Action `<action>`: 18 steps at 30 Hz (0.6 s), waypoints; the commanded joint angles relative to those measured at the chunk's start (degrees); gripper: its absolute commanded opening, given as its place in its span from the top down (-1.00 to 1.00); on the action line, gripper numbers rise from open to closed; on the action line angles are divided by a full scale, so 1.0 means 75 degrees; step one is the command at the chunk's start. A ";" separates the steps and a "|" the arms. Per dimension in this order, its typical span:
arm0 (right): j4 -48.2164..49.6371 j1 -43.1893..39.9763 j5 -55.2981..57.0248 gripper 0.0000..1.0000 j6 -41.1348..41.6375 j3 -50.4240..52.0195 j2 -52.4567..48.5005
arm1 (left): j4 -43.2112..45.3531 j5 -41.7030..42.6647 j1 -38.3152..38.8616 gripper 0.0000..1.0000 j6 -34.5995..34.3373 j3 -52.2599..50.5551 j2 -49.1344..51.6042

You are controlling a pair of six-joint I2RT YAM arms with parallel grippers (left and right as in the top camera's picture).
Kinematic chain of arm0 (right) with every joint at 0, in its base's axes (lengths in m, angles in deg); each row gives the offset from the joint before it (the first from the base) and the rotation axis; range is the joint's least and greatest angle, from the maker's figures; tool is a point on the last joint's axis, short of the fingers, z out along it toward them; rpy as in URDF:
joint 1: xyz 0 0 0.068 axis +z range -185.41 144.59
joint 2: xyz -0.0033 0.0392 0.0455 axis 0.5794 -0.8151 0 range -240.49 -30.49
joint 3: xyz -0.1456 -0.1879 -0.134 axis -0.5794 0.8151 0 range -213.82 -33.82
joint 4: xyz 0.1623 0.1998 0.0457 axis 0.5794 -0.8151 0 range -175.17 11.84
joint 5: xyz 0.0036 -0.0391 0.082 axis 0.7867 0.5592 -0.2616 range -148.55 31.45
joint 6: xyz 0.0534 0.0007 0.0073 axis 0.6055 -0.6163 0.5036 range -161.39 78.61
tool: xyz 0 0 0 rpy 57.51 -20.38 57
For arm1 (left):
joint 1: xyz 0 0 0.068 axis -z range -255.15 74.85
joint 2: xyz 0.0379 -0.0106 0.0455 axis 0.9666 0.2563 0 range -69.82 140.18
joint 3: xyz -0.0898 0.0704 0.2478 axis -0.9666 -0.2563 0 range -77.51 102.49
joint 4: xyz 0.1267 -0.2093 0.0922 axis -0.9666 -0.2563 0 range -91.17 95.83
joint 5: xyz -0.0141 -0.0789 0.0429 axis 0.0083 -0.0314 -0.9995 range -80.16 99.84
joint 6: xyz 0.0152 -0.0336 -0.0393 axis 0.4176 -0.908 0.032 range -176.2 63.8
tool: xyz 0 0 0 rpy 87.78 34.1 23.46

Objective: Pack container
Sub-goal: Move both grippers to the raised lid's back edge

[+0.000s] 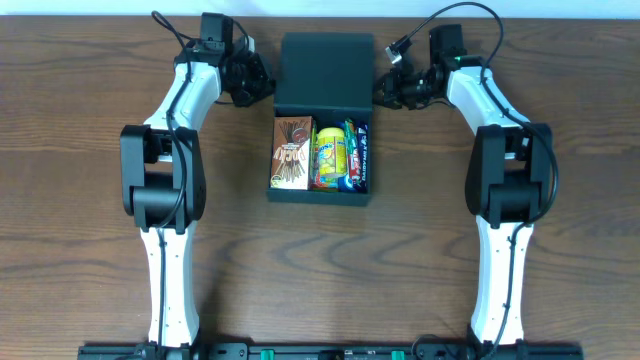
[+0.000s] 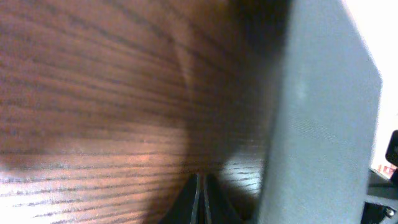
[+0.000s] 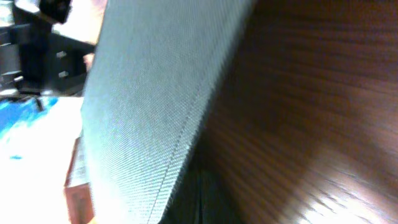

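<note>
Open container on a brown wooden bench
I see one bench of dark grained wood, with a pale strip beyond its far edge. One container sits middle-far, its lid laid back flat. Inside are one brown box, one yellow packet and one blue packet. Two pincers flank the lid: the left pincer has its fingers pressed together, empty; for the right pincer I cannot tell.

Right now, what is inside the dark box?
Inside the container: a brown snack box, a yellow packet and a blue packet, side by side. Anything beneath them is covered.
</note>
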 commanded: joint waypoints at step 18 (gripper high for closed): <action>0.0192 0.0015 -0.3777 0.97 -0.1763 -0.0009 -0.0012 | 0.0519 0.2276 -0.0204 0.89 0.0749 0.0131 0.0061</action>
